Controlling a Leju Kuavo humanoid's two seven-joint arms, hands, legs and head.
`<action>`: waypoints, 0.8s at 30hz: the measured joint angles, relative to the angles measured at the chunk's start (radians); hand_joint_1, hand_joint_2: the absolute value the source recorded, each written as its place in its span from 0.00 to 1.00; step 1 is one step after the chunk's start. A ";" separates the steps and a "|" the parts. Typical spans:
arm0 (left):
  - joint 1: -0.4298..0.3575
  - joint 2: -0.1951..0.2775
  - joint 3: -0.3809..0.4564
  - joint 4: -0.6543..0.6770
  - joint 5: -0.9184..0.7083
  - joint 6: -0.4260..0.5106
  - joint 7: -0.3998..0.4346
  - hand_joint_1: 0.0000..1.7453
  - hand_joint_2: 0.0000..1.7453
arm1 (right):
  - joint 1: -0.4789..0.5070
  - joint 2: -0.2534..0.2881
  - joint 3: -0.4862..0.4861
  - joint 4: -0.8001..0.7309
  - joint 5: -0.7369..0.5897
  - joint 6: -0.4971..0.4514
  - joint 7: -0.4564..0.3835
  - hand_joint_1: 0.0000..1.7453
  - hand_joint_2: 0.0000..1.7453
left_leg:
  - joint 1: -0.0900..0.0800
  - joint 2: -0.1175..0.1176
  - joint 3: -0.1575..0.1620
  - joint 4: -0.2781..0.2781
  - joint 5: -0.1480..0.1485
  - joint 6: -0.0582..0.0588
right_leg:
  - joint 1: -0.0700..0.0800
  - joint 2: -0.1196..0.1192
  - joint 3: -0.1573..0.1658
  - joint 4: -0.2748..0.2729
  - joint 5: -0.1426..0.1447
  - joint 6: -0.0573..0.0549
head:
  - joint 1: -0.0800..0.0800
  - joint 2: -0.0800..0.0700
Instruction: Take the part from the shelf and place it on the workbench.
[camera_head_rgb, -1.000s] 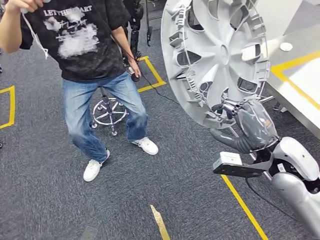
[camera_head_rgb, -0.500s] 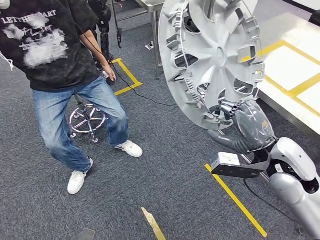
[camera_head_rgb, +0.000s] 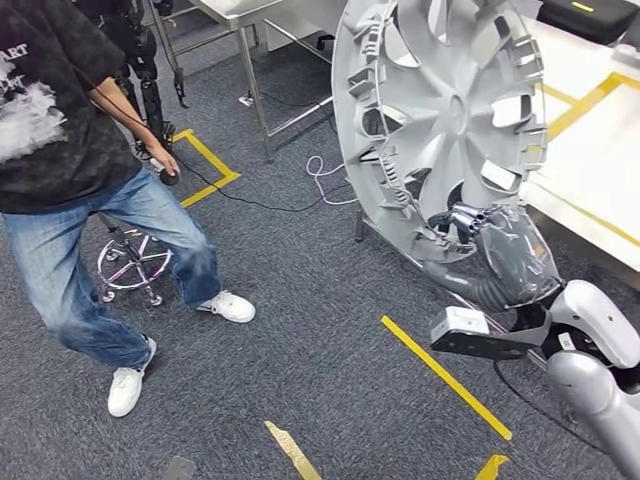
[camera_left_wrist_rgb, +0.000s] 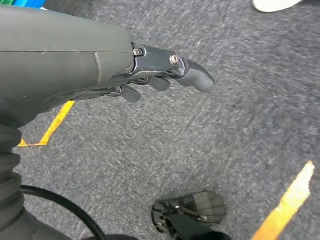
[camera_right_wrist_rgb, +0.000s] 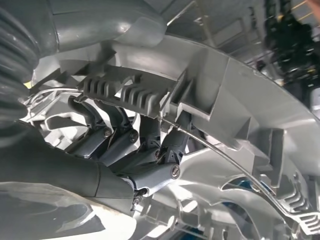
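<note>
The part is a large silver wheel cover, held upright in the air with its ribbed back toward me. My right hand grips its lower rim. Close up in the right wrist view, the dark fingers hook through an opening in the wheel cover. The white workbench with yellow lines lies at the right, just behind the cover. My left hand hangs over grey carpet, fingers loosely extended and holding nothing.
A person in a black T-shirt and jeans stands at the left, holding a controller, with a chrome stool base behind their legs. A metal table stands at the back. Cables and yellow floor tape cross the carpet.
The camera has turned right: the person and stool slid left in the picture, and the metal table and more of the workbench came into view. My right hand keeps its grip on the wheel cover.
</note>
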 joint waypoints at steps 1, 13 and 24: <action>-0.001 0.000 0.000 0.000 0.000 0.000 0.000 0.00 1.00 | 0.001 -0.002 -0.001 -0.002 0.000 0.000 0.000 1.00 1.00 | 0.002 -0.014 -0.011 0.030 -0.021 -0.004 | -0.001 0.008 0.002 -0.001 0.001 -0.007 | -0.002 0.000; 0.004 0.003 -0.001 0.000 0.000 0.000 0.000 0.00 1.00 | 0.013 -0.004 -0.001 -0.006 0.000 0.000 0.000 1.00 1.00 | -0.007 -0.136 -0.025 -0.003 0.031 0.030 | 0.001 0.127 -0.005 0.000 0.003 -0.003 | -0.008 0.000; 0.003 -0.002 -0.001 0.000 0.000 0.000 0.000 0.00 1.00 | 0.020 -0.013 -0.005 -0.011 0.000 0.000 -0.001 1.00 1.00 | -0.002 -0.043 -0.010 -0.027 0.035 0.045 | -0.002 0.030 -0.137 0.252 -0.089 0.032 | 0.001 0.000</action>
